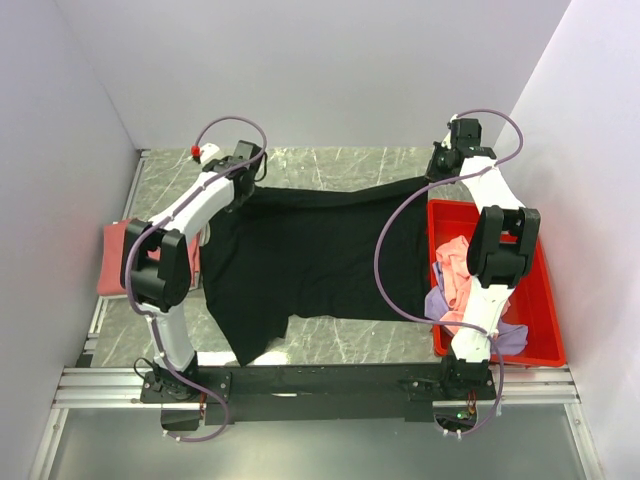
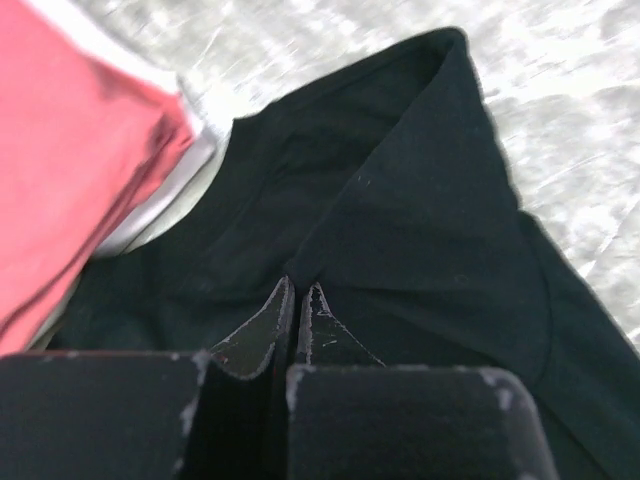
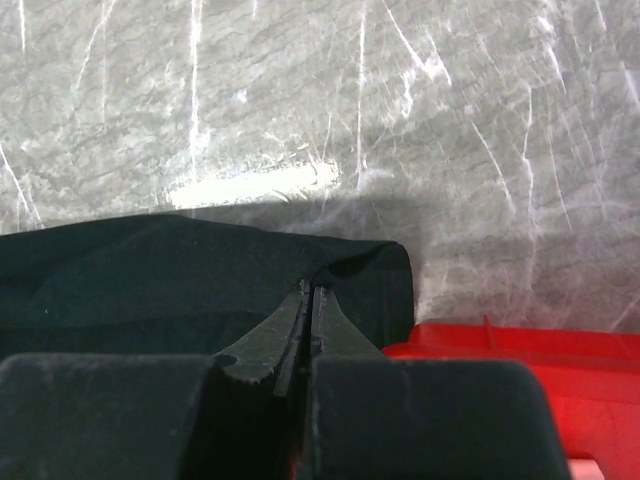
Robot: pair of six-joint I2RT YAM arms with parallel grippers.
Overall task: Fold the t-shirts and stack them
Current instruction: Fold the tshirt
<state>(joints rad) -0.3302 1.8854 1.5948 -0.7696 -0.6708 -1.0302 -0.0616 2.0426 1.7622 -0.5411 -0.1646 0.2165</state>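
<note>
- Now the black t-shirt (image 1: 300, 260) lies spread across the middle of the marble table (image 1: 330, 165), stretched wide between the two arms, with one corner trailing towards the near edge.
- Left gripper (image 2: 300, 290): its fingers are pressed together on a fold of the black cloth at the shirt's far left corner. The wrist view shows the fabric rising in a ridge from the tips.
- Right gripper (image 3: 308, 290): clamped tight on the shirt's far right corner, the cloth bunched into a small rounded fold just past the fingertips.
- The salmon-red t-shirt (image 1: 112, 262) lies folded at the table's left edge, just beside the black shirt and partly behind the left arm in the top view.
- The red bin (image 1: 548, 300) stands on the right side of the table, and the black shirt's right edge reaches its left wall.
- Inside the bin a pink t-shirt (image 1: 455, 265) lies crumpled on a lavender t-shirt (image 1: 512, 338). The right arm hides part of both.
- From the right wrist view the bin's rim shows just to the right of the held corner.
</note>
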